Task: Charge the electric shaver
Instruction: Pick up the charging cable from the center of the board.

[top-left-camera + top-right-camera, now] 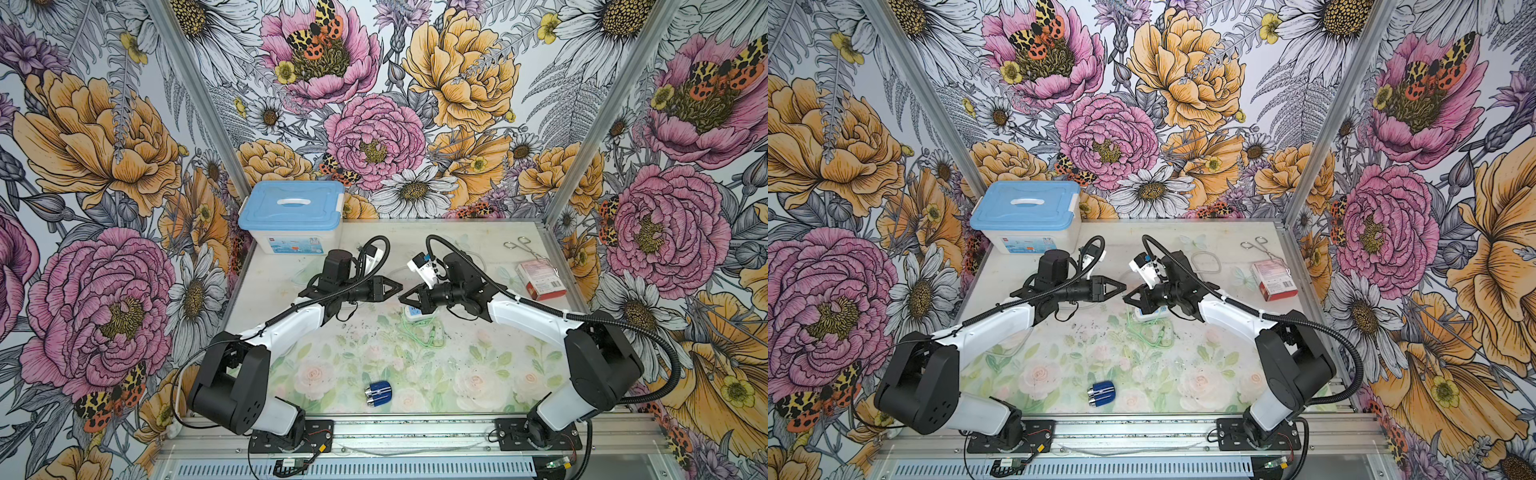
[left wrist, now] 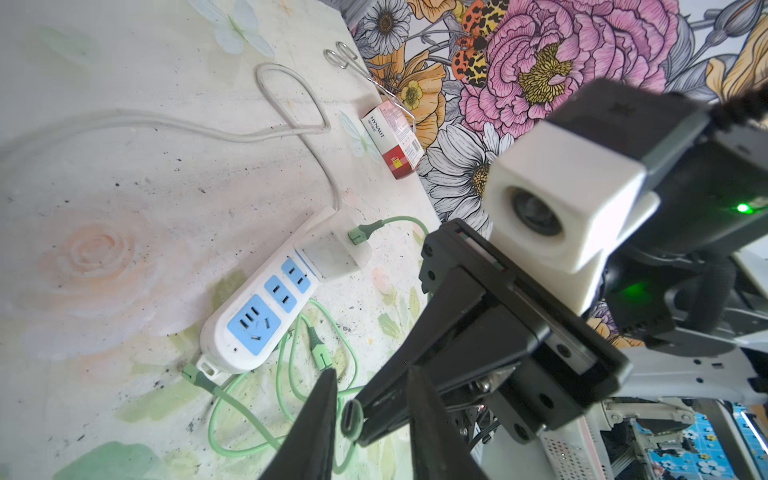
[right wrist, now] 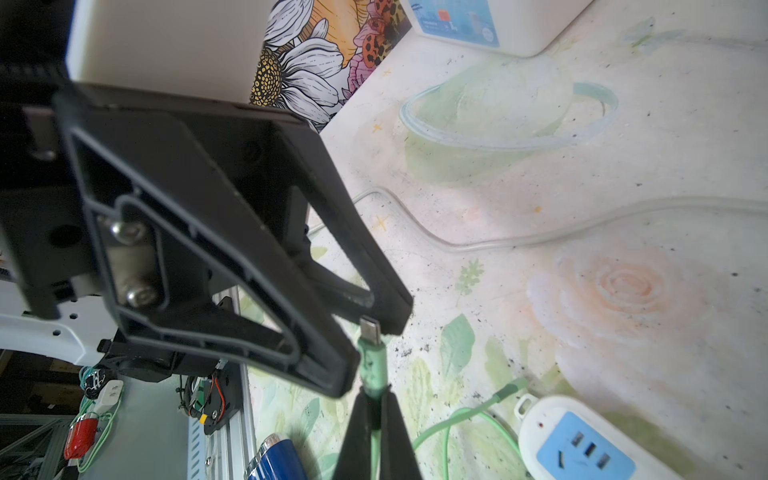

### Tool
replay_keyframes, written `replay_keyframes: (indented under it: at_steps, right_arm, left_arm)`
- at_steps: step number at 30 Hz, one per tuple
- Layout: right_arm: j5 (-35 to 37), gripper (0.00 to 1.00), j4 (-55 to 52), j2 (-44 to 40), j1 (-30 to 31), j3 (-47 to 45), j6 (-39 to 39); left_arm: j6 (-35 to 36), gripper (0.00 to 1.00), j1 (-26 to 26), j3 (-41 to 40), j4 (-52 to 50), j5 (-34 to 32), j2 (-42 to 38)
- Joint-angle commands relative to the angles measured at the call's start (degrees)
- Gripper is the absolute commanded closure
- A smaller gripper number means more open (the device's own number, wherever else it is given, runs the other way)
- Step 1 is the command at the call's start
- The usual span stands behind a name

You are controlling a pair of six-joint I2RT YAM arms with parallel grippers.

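**A:** Where do the 2 arms sit?

**B:** The left arm and right arm both angle inward toward the power strip. The left gripper and right gripper meet tip to tip well above the strip.

**A:** And the jaws?

**B:** The right jaws are pinched tight on the green cable, with its metal plug end poking out. The left jaws stand parted, 1 finger on each side of that plug end. I can't tell whether they touch it.

**A:** Wrists?

**B:** Both are roughly level and face each other above the strip.
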Motion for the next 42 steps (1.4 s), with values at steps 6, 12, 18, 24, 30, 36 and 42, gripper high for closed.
replay_keyframes:
  at_steps: [6, 12, 18, 24, 30, 36, 42]
  right_arm:
    - [-0.3, 1.0, 1.7, -1.1, 0.4, 0.8, 0.1]
    - [0.2, 1.0, 1.6, -1.2, 0.4, 0.9, 0.3]
    - [0.2, 1.0, 1.5, -1.0, 0.4, 1.4, 0.2]
    - [0.4, 1.0, 1.3, -1.0, 0.5, 1.5, 0.3]
    - [0.7, 1.0, 1.3, -1.1, 0.5, 1.6, 0.2]
    - [0.6, 1.0, 1.3, -1.0, 0.6, 1.6, 0.3]
    - [1.5, 1.0, 1.3, -1.3, 0.6, 1.7, 0.4]
  left_arm:
    - [0.8, 0.8, 0.6, -1.0, 1.4, 0.2, -1.1]
    - [1.1, 0.85, 0.6, -0.8, 1.2, 0.4, -0.8]
    - [1.7, 0.85, 0.6, -0.9, 0.6, 0.2, -0.4]
    - [2.2, 0.84, 0.2, -0.6, 0.2, 0.1, 0.3]
    - [2.4, 0.91, 0.2, -0.5, 0.2, 0.0, 0.5]
    - [2.5, 0.95, 0.3, -0.6, 0.2, 0.0, 0.5]
    - [2.8, 0.94, -0.1, -0.8, -0.1, 0.0, 0.9]
